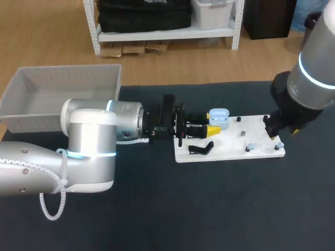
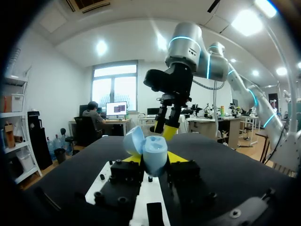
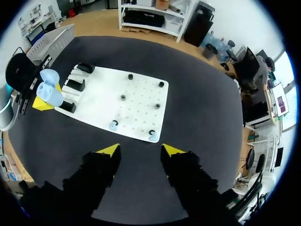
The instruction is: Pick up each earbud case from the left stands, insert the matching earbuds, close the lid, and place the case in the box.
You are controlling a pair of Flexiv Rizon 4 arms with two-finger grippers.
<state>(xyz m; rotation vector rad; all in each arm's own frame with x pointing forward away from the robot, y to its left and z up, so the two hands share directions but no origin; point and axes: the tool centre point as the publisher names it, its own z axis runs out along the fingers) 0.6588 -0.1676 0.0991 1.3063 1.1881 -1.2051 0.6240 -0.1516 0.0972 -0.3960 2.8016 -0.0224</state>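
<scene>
A grey bin (image 1: 63, 94) sits well behind the left claw (image 2: 154, 157), off to the side of that arm. The left claw is clenched on a pale blue earbud case (image 2: 153, 153): its yellow fingertips (image 2: 133, 158) press the case from both sides. The lid is swung up and open; what lies inside the case cannot be made out. Just beside this claw's fingers, a black stand (image 1: 201, 149) rests on the near end of a white board (image 1: 230, 141). The board stretches ahead of the claw. Two pale blue earbuds (image 1: 250, 147) sit on pegs along its edge, well ahead of the left claw and just ahead of the right claw (image 3: 140, 149). The right claw hangs above the board's far end, fingers spread and grasping nothing.
</scene>
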